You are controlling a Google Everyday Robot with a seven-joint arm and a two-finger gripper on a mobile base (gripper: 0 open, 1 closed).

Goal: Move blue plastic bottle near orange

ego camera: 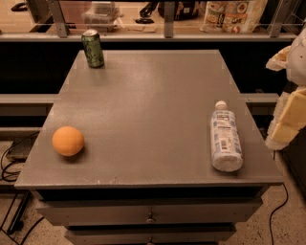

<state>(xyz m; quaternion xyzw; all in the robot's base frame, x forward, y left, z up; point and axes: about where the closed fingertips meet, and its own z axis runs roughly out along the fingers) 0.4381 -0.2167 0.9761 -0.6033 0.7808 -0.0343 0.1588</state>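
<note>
The blue plastic bottle [225, 142] lies on its side at the right of the grey desk [153, 105], white cap pointing towards the top of the frame. The orange [68, 140] sits at the lower left, well apart from it. A green can [92, 48] stands upper left. The end effector [290, 119] hangs at the right edge, just beside the bottle; it is fully open.

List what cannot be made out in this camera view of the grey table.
Camera view:
- Clear bluish plastic bottle with white cap, lying on its side: label print too small to read.
- Pale gripper, right of that bottle: cut off by the right frame edge.
- Green metal soda can, far-left corner: lettering too small to read.
- Printed bags at the back: cut off by the top edge.
</note>
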